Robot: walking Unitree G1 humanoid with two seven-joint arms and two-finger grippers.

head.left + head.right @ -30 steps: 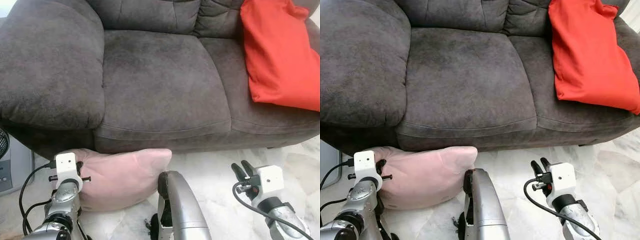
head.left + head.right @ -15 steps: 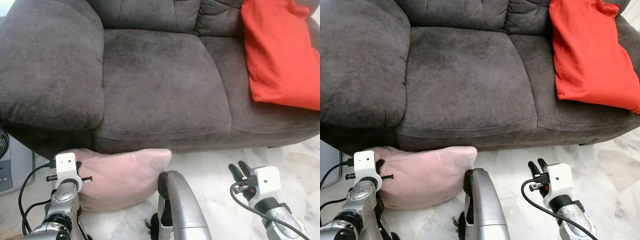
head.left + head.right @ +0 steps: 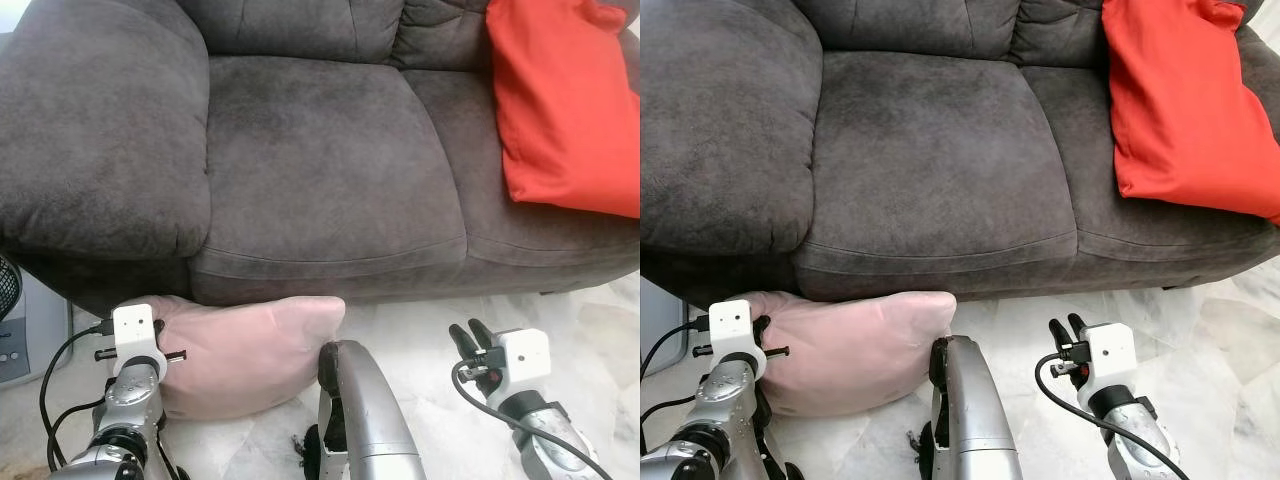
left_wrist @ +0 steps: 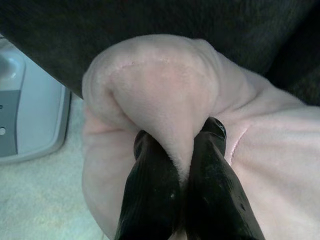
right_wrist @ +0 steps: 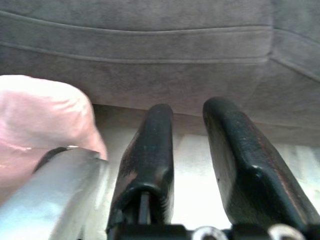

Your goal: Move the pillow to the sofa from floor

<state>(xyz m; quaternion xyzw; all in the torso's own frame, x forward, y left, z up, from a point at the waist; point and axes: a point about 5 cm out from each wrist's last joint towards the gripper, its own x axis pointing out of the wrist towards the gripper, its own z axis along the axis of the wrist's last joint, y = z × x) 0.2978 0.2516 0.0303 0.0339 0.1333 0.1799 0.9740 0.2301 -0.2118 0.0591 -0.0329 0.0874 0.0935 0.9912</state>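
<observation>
The left gripper (image 4: pixel 182 150) is clamped on a fold of the pink pillow (image 3: pixel 245 350), which lies on the floor (image 3: pixel 420 325) against the front of the grey sofa (image 3: pixel 320 160). The pillow's left end is partly hidden behind the robot's left arm. The right gripper (image 3: pixel 467 334) hovers over the floor, fingers slightly apart, holding nothing.

A pink pillow (image 3: pixel 245 350) lies on the pale marble floor (image 3: pixel 420 330).

The scene is being lit evenly by soft, bright daylight, with no glare. Deep shadow is being cast under the sofa (image 3: pixel 330 180). The nearest black fingers (image 5: pixel 150 165) are being rendered slightly soft.
</observation>
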